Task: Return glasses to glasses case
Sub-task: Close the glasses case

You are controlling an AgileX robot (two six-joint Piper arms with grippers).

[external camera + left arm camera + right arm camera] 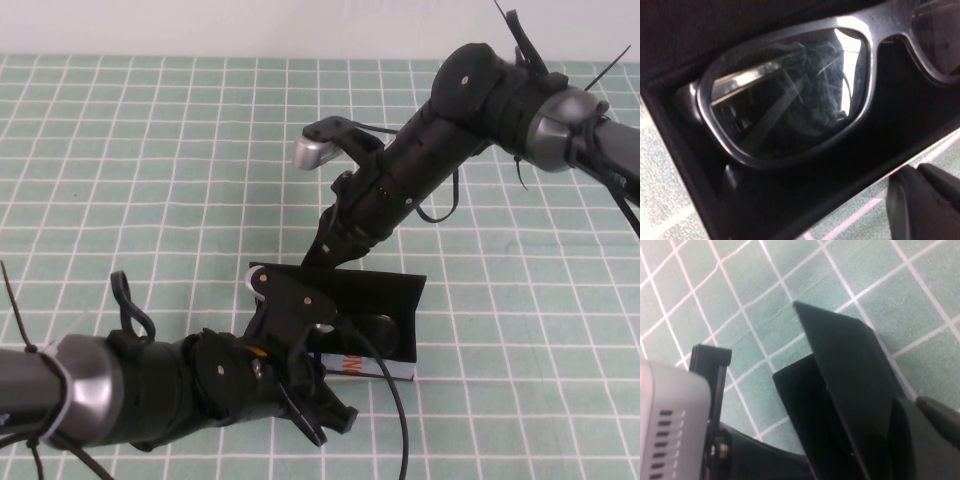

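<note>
The glasses [785, 100], dark-framed with clear lenses, lie inside the open glasses case [385, 368], a black box with a white printed front side. The case's black lid [392, 290] stands raised at the back. My left gripper [335, 420] hovers just in front of the case's front wall; its fingertips [900, 200] are pressed together and hold nothing. My right gripper [325, 255] is behind the lid's left end. It is shut, with its fingers [920, 440] right beside the lid [850, 360].
The green mat with a white grid [150, 160] covers the whole table. The left arm's grey wrist camera [670, 430] sits close to the lid and the right gripper. Both arms crowd over the case.
</note>
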